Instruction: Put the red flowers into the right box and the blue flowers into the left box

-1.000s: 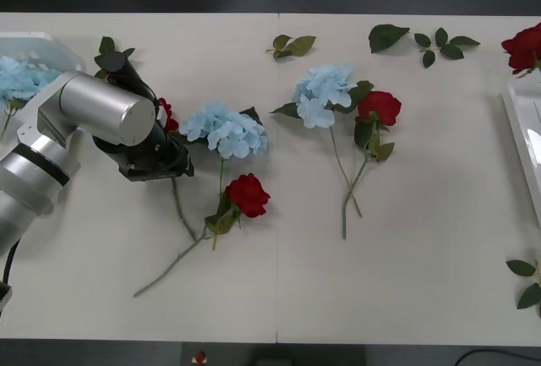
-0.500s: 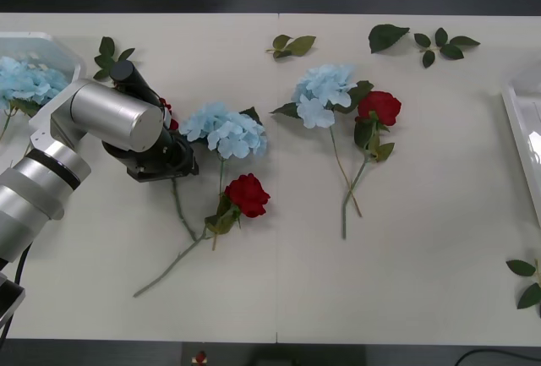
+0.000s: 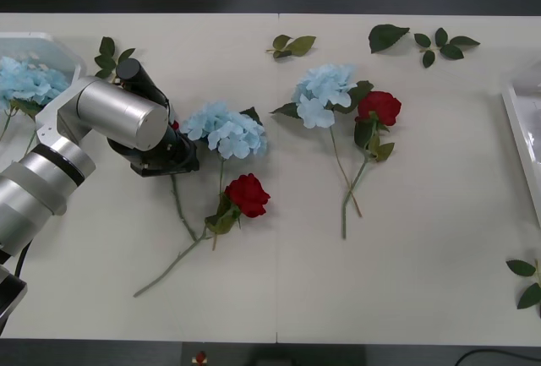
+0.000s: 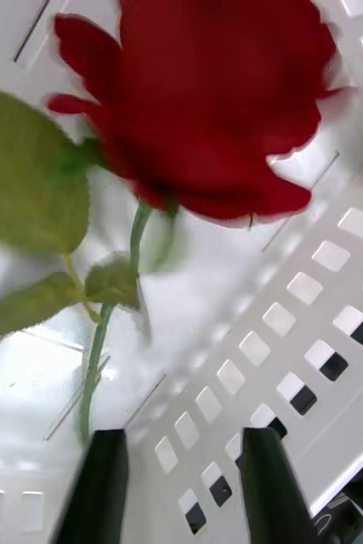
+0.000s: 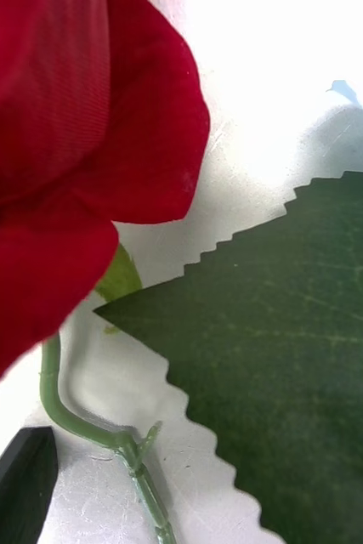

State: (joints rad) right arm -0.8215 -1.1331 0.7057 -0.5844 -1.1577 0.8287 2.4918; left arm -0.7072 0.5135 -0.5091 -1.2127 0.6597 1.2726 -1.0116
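My left gripper (image 3: 169,156) hangs low over a red flower (image 3: 173,124) beside a blue flower (image 3: 225,129). In the left wrist view that red bloom (image 5: 62,153) and a dark leaf (image 5: 292,357) are very close, and one black finger (image 5: 15,489) sits at the corner, open. Two more red flowers (image 3: 248,193) (image 3: 379,106) and another blue flower (image 3: 324,90) lie mid-table. Blue flowers (image 3: 25,79) lie in the left box (image 3: 52,44). My right gripper (image 4: 185,476) is open over the right box (image 4: 317,280), with a blurred red flower (image 4: 224,102) just beyond its fingers.
Loose green leaves lie at the table's back (image 3: 292,45) (image 3: 387,36) (image 3: 444,45), near the left box (image 3: 110,53) and at the right front (image 3: 528,286). The right box's rim (image 3: 517,121) shows at the right edge. The front half of the table is mostly bare.
My left arm has crept right toward the rose beside the blue flower. A red rose seen at the far right edge one second ago has left the front view.
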